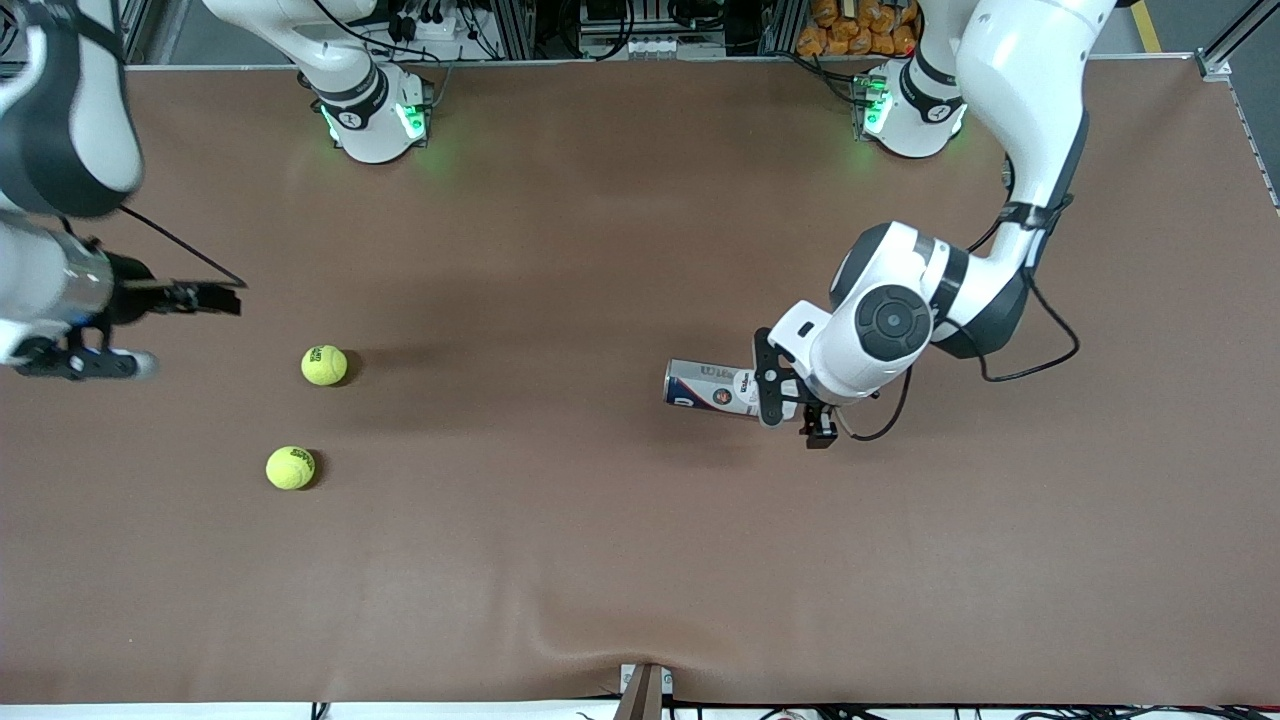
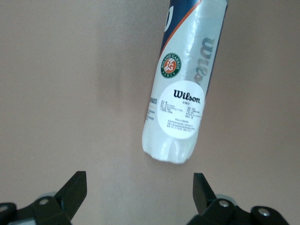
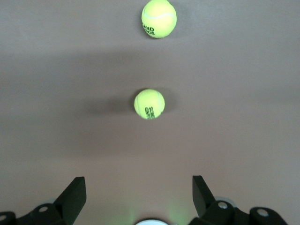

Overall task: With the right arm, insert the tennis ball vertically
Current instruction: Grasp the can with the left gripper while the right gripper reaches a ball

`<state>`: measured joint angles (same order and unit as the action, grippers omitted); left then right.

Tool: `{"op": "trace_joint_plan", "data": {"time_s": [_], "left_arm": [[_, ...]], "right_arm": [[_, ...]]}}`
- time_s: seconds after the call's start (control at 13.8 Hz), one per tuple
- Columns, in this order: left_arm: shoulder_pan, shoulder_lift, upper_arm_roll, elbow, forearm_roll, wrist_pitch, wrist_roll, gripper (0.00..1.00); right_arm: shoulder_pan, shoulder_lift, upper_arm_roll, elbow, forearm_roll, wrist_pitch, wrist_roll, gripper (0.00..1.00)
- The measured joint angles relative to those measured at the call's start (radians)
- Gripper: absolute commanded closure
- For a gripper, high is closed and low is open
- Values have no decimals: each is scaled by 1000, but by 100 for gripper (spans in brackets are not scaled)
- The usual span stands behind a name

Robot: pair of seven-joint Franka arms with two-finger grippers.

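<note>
**Both Grippers Spread and Empty; Balls Lying on the Table, Can on Its Side**

**Right gripper.** The right gripper is standing with its jaws spread wide and nothing between them. In the right wrist view the two black fingertips are showing well apart, with bare brown table between them. The gripper is hanging over the right arm's end of the table, short of both balls and touching neither.

**Tennis balls.** Two yellow-green balls are lying loose on the table toward the right arm's end. The farther tennis ball is resting nearest the right gripper; in the right wrist view it is sitting in line with the gap between the jaws. The nearer tennis ball is lying closer to the front camera, a short way apart from the first, and is appearing in the right wrist view too. Neither ball is touching the other.

**Left gripper.** The left gripper is also standing with jaws spread and is holding nothing. It is hovering over the closed end of the tennis ball can.

**Can.** The clear can, bearing a Wilson label, is lying on its side on the table toward the left arm's end, well apart from both balls. Its closed end is pointing toward the left gripper, just short of the fingertips.
</note>
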<state>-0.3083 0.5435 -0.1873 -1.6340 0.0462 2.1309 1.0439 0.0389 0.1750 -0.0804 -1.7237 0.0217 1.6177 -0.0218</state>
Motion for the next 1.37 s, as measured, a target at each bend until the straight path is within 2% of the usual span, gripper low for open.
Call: {"op": "trace_joint_plan", "data": {"time_s": [0.51, 0.94, 1.37], "left_arm": [[-10, 41, -1, -65, 39, 122, 41, 0], [-42, 45, -2, -149, 54, 238, 48, 0], [-40, 45, -1, -182, 93, 282, 54, 0]], "right_arm": [[18, 31, 1, -283, 0, 357, -14, 0], [-3, 130, -9, -329, 0, 510, -81, 0], [-8, 147, -9, -443, 0, 672, -88, 0]]}}
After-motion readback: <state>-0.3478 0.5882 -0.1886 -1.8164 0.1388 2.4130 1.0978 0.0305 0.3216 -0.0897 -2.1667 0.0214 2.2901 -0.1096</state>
